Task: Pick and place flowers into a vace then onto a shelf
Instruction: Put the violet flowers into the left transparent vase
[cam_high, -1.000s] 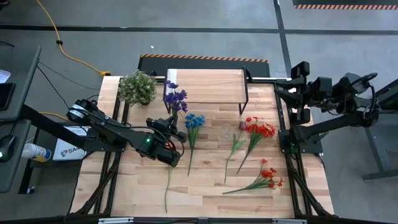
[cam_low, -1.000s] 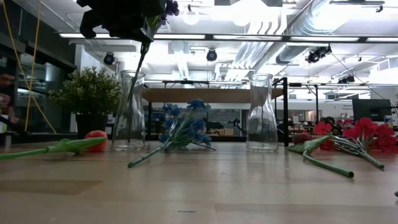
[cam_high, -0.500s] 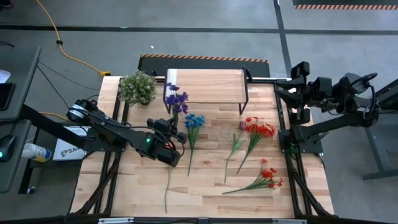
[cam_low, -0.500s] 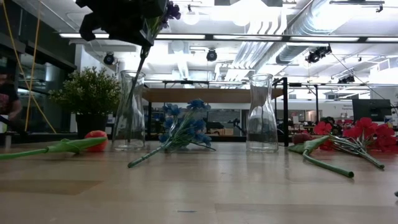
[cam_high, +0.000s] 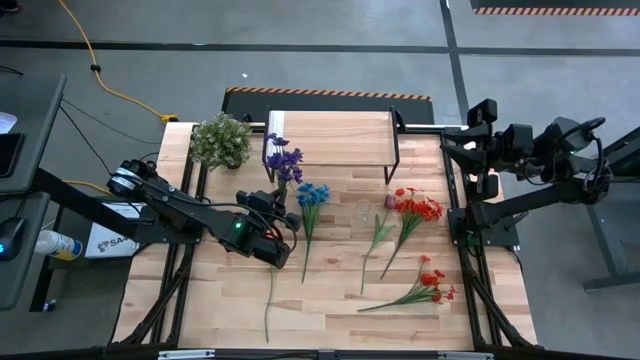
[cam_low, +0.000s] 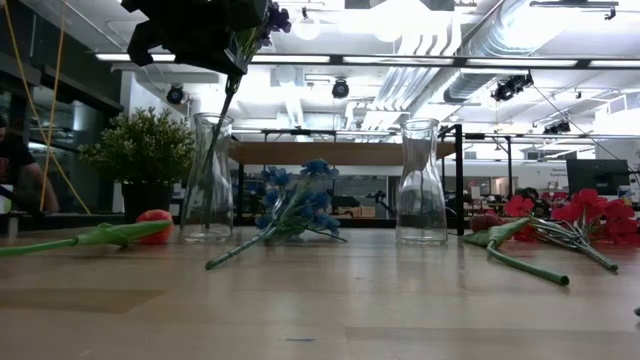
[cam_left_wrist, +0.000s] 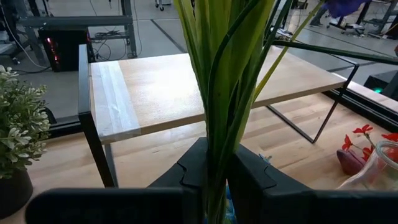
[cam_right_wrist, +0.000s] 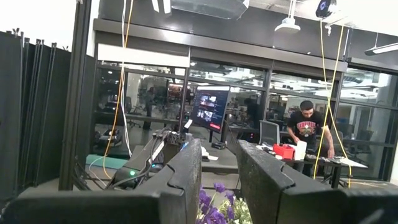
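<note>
My left gripper (cam_high: 276, 207) hangs over the left glass vase (cam_low: 208, 180) and is shut on the purple flower (cam_high: 284, 160). The flower's stem (cam_low: 222, 110) runs down into the vase's neck. A second glass vase (cam_high: 362, 212) stands empty to the right. On the tabletop lie a blue flower (cam_high: 312, 195), red flowers (cam_high: 418, 207) (cam_high: 432, 281), a maroon bud (cam_high: 389, 202) and a long stem (cam_high: 268, 298). The shelf (cam_high: 330, 140) stands at the far edge. My right gripper (cam_right_wrist: 217, 171) is open, parked off the table's far right corner. My left gripper pinches the purple flower's bundle of green stems and leaves (cam_left_wrist: 219, 149) between its two fingers (cam_left_wrist: 194, 174), partway down from the bloom. The flower stands tilted, bloom (cam_low: 275, 16) above the gripper, lower stem (cam_low: 205, 160) inside the vase below.
A bushy potted plant (cam_high: 221, 141) stands at the far left corner beside the shelf. The shelf's black legs (cam_left_wrist: 93, 143) are just beyond the left gripper. Bare planks stretch along the near edge (cam_high: 330, 320). A person shows in the room beyond.
The purple flower in my left gripper has shifted slightly, its bloom moving a little toward the table's near edge, while the stem stays in the vase's neck. The left gripper stays shut on it.
</note>
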